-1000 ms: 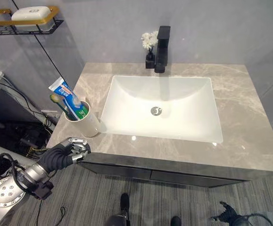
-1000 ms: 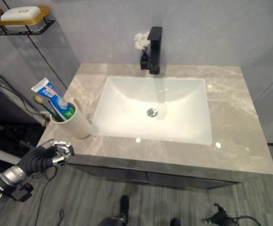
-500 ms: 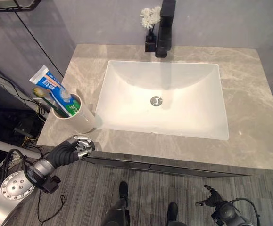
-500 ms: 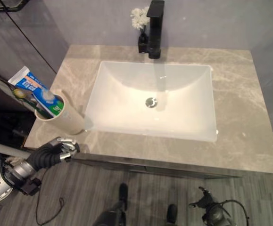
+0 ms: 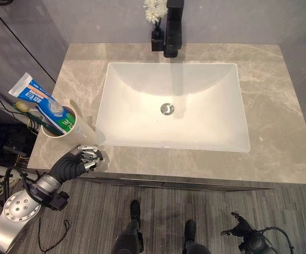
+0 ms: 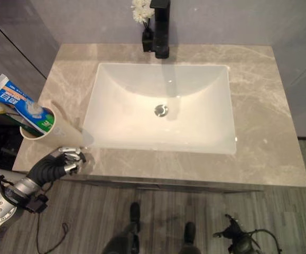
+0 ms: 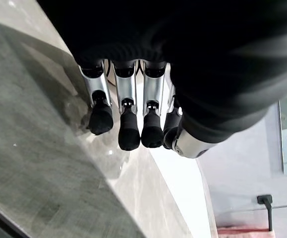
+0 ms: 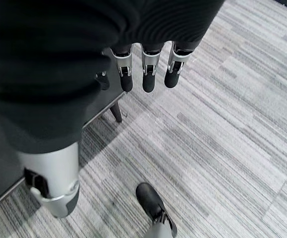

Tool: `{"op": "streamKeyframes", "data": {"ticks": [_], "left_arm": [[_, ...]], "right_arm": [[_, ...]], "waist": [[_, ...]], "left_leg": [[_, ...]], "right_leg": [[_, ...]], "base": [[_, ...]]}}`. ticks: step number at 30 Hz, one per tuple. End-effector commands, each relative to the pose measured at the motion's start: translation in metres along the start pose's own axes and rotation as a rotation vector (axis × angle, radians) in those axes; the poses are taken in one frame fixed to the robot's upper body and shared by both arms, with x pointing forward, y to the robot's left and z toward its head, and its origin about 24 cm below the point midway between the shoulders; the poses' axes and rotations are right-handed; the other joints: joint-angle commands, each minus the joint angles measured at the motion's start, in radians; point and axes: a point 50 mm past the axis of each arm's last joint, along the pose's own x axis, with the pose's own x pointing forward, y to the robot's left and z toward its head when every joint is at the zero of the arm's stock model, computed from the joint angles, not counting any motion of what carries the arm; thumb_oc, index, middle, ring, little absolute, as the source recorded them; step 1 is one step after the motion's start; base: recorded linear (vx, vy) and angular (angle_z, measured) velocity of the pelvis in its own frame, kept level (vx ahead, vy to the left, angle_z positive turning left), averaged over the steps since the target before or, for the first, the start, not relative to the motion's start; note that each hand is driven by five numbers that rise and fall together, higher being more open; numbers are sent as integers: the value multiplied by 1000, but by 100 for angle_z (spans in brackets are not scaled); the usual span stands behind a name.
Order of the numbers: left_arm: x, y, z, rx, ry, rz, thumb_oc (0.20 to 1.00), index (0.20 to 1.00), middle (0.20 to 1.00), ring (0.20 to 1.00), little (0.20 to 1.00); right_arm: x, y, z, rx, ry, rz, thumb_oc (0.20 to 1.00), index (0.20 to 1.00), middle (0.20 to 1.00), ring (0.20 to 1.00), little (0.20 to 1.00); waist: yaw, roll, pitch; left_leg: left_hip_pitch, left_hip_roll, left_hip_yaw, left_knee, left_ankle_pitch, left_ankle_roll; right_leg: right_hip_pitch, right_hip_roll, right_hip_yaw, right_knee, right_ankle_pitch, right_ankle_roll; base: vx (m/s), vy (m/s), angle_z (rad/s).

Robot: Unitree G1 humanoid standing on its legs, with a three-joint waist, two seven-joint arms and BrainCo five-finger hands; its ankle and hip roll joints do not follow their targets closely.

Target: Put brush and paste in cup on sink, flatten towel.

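Observation:
A white cup (image 5: 67, 136) stands on the left end of the grey marble counter (image 5: 271, 111). A blue and white toothpaste tube (image 5: 38, 99) and a toothbrush (image 5: 27, 109) stick out of it, leaning left. My left hand (image 5: 83, 160) hovers at the counter's front edge, just in front of the cup and apart from it. Its fingers (image 7: 128, 114) are curled over the marble and hold nothing. My right hand (image 5: 241, 232) hangs low near the floor, fingers (image 8: 148, 74) relaxed and empty.
A white rectangular sink (image 5: 134, 108) takes up the middle of the counter. A black faucet (image 5: 172, 29) and a small vase of white flowers (image 5: 154, 11) stand behind it. Grey striped flooring (image 8: 222, 114) lies in front of the cabinet.
The camera has tipped down and shifted, so the wall shelf has left the view. My left hand has come down a little, still at the counter edge.

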Motion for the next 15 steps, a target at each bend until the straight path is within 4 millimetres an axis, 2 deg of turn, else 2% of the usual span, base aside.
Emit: {"op": "streamKeyframes", "data": {"ticks": [1,6,10,15], "left_arm": [[1,21,4,61,-60,145,200,200,200,200,200],[5,35,4,122,-66,221,200,200,200,200,200],[6,40,3,141,-69,264,200,200,200,200,200],[9,45,2,172,-75,309,200,200,200,200,200]], "right_arm": [[4,-20,12,35,-46,-101,1000,1000,1000,1000,1000],[5,-28,30,41,-119,-126,1000,1000,1000,1000,1000],[5,-31,32,55,-131,-135,1000,1000,1000,1000,1000],[4,-26,25,63,-102,-125,1000,1000,1000,1000,1000]], "waist": [[10,-33,-12],[5,-40,-8],[1,-43,-6],[-8,-45,-1]], "left_leg": [[33,22,11,6,-63,-41],[33,25,18,6,-67,-40],[34,24,25,6,-69,-39],[30,24,29,6,-71,-40]], "right_leg": [[-102,-60,18,0,123,43],[-109,-60,25,0,124,44],[-116,-60,32,0,128,45],[-123,-61,36,0,128,45]], "base": [[21,1,-7],[18,5,-8],[8,15,-3],[5,9,-4]]}}
